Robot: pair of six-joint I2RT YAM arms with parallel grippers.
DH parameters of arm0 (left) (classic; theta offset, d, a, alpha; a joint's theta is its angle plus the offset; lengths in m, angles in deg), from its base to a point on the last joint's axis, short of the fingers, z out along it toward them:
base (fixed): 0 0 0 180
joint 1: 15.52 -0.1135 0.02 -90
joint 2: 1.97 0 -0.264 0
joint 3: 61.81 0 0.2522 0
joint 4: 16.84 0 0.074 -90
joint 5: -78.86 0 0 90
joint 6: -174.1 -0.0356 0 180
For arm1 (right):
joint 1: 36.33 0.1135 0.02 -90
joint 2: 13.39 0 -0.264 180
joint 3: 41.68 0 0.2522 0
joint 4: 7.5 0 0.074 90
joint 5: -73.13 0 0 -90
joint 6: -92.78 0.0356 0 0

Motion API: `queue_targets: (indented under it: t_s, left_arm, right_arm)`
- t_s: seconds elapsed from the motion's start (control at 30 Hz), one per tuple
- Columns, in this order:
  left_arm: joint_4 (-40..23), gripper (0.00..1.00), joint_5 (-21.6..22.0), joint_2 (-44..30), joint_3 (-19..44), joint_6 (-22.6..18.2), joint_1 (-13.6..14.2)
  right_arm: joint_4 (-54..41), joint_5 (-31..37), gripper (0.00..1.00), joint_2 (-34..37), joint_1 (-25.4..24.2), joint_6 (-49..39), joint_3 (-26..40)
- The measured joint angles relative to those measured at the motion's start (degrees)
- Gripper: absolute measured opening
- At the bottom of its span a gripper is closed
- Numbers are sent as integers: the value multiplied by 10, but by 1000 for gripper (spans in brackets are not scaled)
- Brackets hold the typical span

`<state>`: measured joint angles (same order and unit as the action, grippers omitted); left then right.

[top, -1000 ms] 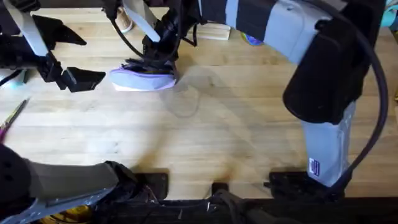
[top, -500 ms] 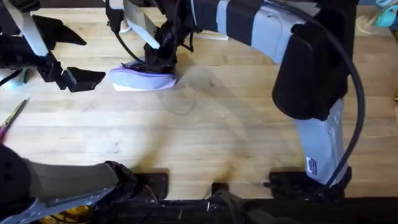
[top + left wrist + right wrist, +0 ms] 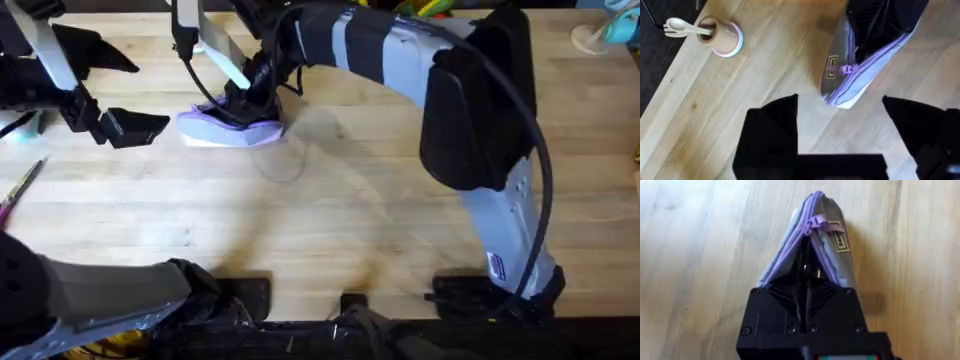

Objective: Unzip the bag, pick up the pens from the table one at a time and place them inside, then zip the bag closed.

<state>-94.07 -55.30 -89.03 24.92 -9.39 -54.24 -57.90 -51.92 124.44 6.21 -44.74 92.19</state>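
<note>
The lavender bag lies on the table at the back left, its zipper open along the top. My right gripper reaches across and dips into the bag's opening. In the right wrist view, the right gripper is shut on a slim dark pen, whose tip pokes down between the fabric sides. The purple zipper pull sits at the bag's far end. My left gripper hangs open just left of the bag, holding nothing, its fingers spread wide.
A small tan cup with a pale spoon stands behind the bag, near the table's back edge. A thin pink and yellow stick lies at the left edge. The right arm's large upper link spans the right half.
The right arm's upper links have swung left and farther from the camera while its gripper has come down into the bag's opening. The bag and the left arm have not moved.
</note>
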Motion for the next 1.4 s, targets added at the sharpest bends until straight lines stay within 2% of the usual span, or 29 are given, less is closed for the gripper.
queue_targets:
  t_s: [0.07, 0.1, 0.27, 0.3, 0.33, 0.5, 0.7, 0.9, 1.17, 1.23, 1.27, 1.4]
  left_arm:
    - [0, 993, 0, 0, 0, 0, 0]
    - [0, 994, 0, 0, 0, 0, 0]
    - [0, 993, 0, 0, 0, 0, 0]
    - [0, 993, 0, 0, 0, 0, 0]
    - [0, 993, 0, 0, 0, 0, 0]
    - [0, 994, 0, 0, 0, 0, 0]
    - [0, 994, 0, 0, 0, 0, 0]
    - [0, 993, 0, 0, 0, 0, 0]
    - [0, 993, 4, 0, 0, 0, 0]
    - [0, 993, 9, 0, 0, 0, 0]
    - [0, 993, 18, 0, 0, -2, -1]
    - [0, 993, 20, -1, 0, -16, -10]
  right_arm:
    - [0, -2, 69, 3, 3, 7, 0]
    - [0, -3, 168, 2, 4, 9, 0]
    - [2, -3, 898, 2, 4, 10, 0]
    - [3, -3, 968, 3, 3, 8, 0]
    - [4, -5, 994, 2, 1, 10, 0]
    - [5, -14, 995, 2, -2, 24, 0]
    - [5, -26, 995, 2, -12, 100, 9]
    - [3, -35, 995, -14, -21, 213, 32]
    - [6, -41, 995, -39, -32, 389, 104]
    - [7, -43, 995, -42, -36, 432, 111]
    - [4, -45, 995, -43, -40, 492, 113]
    - [3, -44, 995, -42, -40, 542, 113]
